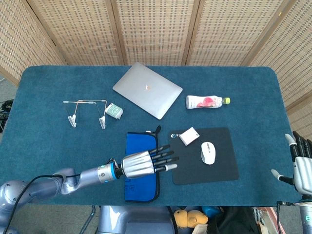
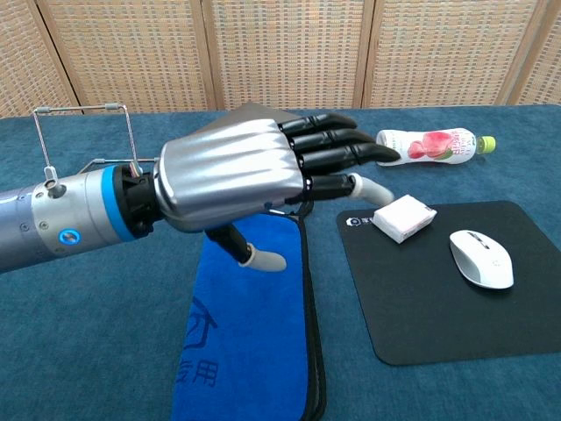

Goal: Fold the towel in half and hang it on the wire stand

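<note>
The left hand [image 1: 144, 164] hovers palm down above the towel [image 1: 141, 170], its fingers [image 2: 329, 140] stretched out and a little apart, the thumb [image 2: 248, 254] hanging below the palm; it holds nothing. The blue towel lies flat on the table [image 1: 48, 131] directly under this hand, a long strip with a dark edge running along its side toward the fingertips, and part of it reaches back toward the robot past the wrist. Off at the table's near corner, well apart from the left hand, the right hand [image 1: 302, 168] is held level, pointing forward, with its fingers spread and empty.

Just beyond the left hand's fingertips lies a black mouse pad [image 1: 204, 158]; a white mouse [image 1: 208, 152] sits on it, and a small white box [image 1: 189, 136] rests on its far corner. Farther from the hand, on the side of its forearm, the wire stand [image 1: 87, 111] stands upright on the table, well apart from the towel, with a small green-and-white packet [image 1: 114, 110] just beside it. Farther still, ahead of the hand, a closed grey laptop [image 1: 147, 89] lies flat. A bottle [image 1: 207, 101] with a pink label lies on its side beyond the mouse pad.
</note>
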### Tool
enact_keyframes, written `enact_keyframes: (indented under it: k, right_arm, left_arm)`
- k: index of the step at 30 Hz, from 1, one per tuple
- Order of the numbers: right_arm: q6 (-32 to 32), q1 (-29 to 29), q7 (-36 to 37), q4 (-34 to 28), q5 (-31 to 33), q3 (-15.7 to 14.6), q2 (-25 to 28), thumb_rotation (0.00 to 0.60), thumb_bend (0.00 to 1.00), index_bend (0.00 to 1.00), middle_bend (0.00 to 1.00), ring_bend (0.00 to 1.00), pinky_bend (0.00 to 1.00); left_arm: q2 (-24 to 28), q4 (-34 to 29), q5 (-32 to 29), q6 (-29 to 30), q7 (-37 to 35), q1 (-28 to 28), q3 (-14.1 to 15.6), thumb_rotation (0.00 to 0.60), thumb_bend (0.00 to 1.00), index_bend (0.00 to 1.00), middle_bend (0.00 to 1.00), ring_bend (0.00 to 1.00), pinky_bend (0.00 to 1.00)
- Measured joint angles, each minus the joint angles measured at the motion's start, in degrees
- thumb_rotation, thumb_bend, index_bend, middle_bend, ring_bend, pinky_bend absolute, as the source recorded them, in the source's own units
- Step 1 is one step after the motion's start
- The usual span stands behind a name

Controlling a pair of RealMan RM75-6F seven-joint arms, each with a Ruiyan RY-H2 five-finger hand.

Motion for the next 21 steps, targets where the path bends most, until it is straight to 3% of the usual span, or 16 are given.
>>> enact_keyframes:
  k: [10,15,21]
  right_arm:
    - [-0.82,0.43,-0.75,0.27,0.52,0.0,-0.42,0.6,0.0,0.0,0.0,0.0,0.0]
    - [-1.59,0.73,-1.01,0.55,1.33,0.12,-0.64,0.6,0.0,0.0,0.0,0.0,0.0]
    - [-2.0,0.94,-1.09,0.79,1.82,0.24,-0.8,0.6,0.0,0.0,0.0,0.0,0.0]
  left_arm:
    - [1.7,-9.02,-28.08,-19.26,12.55,1.44,-10.51,0.6,0.24,0.28,0.0,0.0,0.0]
    - [-0.67,-9.48,-39.38,-23.86,21.91,1.34,-15.22,0.6,0.25,0.31,0.0,0.0,0.0]
    - [-3.26,-8.96,-48.79,-25.98,29.42,0.7,-17.75,0.6,0.27,0.34,0.0,0.0,0.0]
